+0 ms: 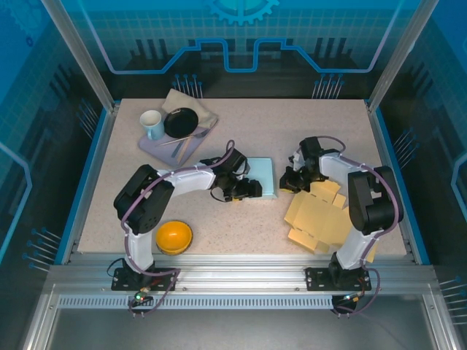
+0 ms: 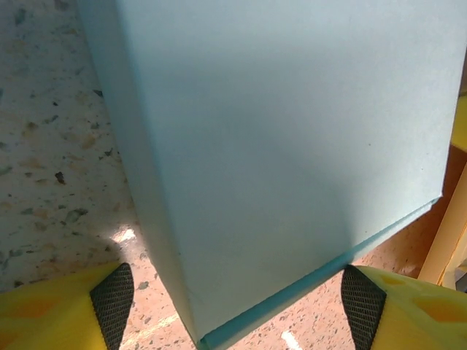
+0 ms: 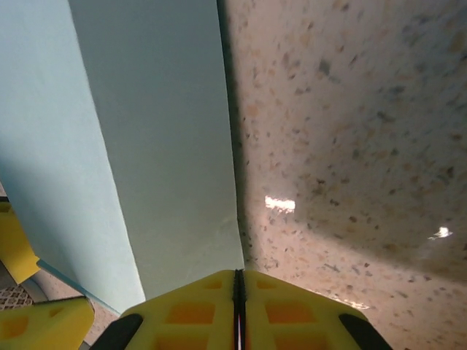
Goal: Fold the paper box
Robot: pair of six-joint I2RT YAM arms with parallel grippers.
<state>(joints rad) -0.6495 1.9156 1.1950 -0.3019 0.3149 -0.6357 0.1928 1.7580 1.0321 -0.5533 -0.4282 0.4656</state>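
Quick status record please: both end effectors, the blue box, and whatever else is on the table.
blue box: mid-table, between the two end effectors
left end effector: open, pads either side of the box's near corner, not closed on it
right end effector: shut, nothing held, at the box's right side
flat cardboard: unfolded, near right
bowl: orange, near left
tray: far left, carrying mug and black plate

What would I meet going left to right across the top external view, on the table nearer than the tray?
Round orange plastic bowl → light blue paper box → flat yellow cardboard sheets.
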